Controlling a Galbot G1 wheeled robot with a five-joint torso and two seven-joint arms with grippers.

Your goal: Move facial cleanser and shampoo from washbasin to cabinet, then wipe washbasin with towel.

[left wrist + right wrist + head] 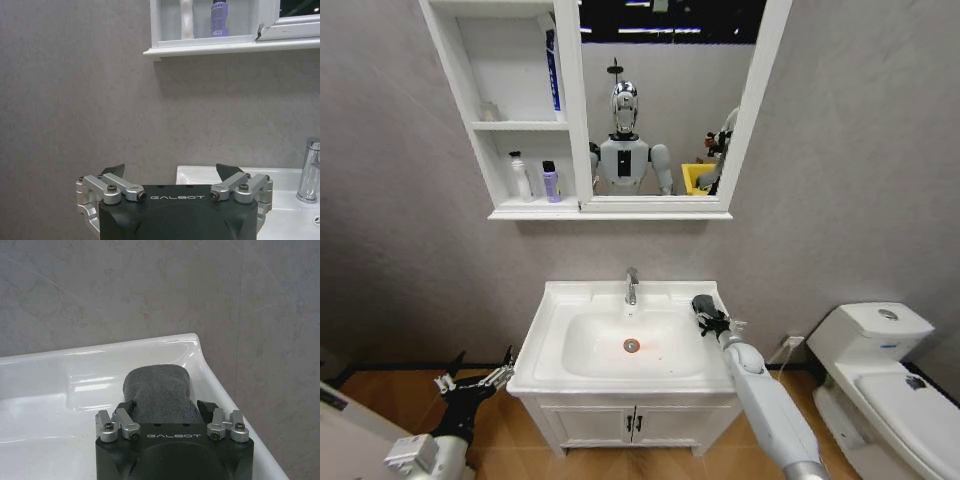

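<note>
The towel (161,394), dark grey and folded, lies on the washbasin (552,318) rim at the bowl's 2 o'clock corner. The right gripper (712,318) sits over it, jaws set either side of the cloth; whether they press it cannot be told. The chrome faucet (632,286) stands at 12 o'clock, the red-ringed drain (632,345) at centre. On the cabinet (455,70) bottom shelf stand a white bottle (521,176) and a purple bottle (551,182). The left gripper (476,379) hangs off the basin's 8 o'clock side, jaws spread, empty.
</note>
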